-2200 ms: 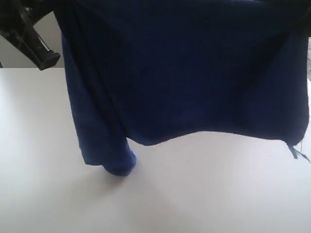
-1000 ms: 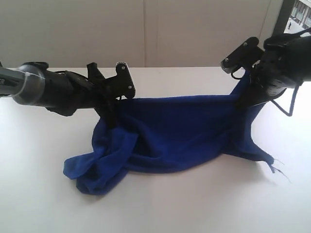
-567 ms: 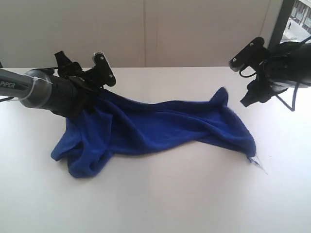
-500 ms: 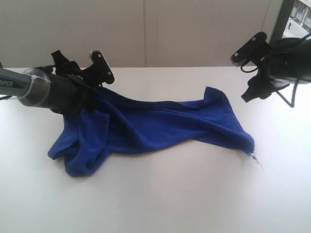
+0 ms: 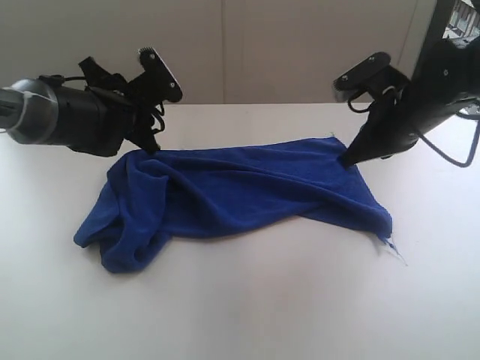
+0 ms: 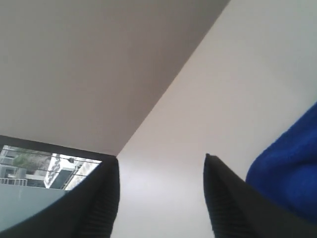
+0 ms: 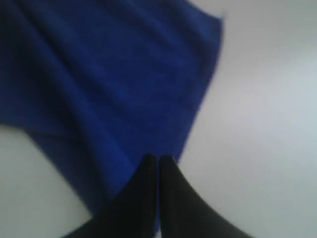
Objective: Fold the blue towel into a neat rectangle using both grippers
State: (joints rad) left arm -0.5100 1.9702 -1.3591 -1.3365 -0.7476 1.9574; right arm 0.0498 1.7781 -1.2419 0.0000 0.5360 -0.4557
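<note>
The blue towel [image 5: 232, 191] lies crumpled on the white table [image 5: 247, 307], bunched into folds at its left end. A small white tag [image 5: 397, 251] trails from its near right corner. My left gripper [image 5: 150, 139] hovers at the towel's far left corner; in the left wrist view it [image 6: 161, 166] is open with only table between the fingers and the towel [image 6: 292, 168] off to one side. My right gripper [image 5: 347, 160] points down at the towel's far right edge. In the right wrist view it [image 7: 158, 159] is shut, tips over the edge of the towel [image 7: 109, 84].
A pale wall [image 5: 262, 45] runs behind the table's far edge. A dark window frame [image 5: 439, 22] stands at the back right. Black cables [image 5: 457, 154] hang from the right arm.
The towel was held up by both grippers, then lowered onto the table. The right gripper let go first, then the left. The right gripper has now come down, shut, at the towel's right edge.
</note>
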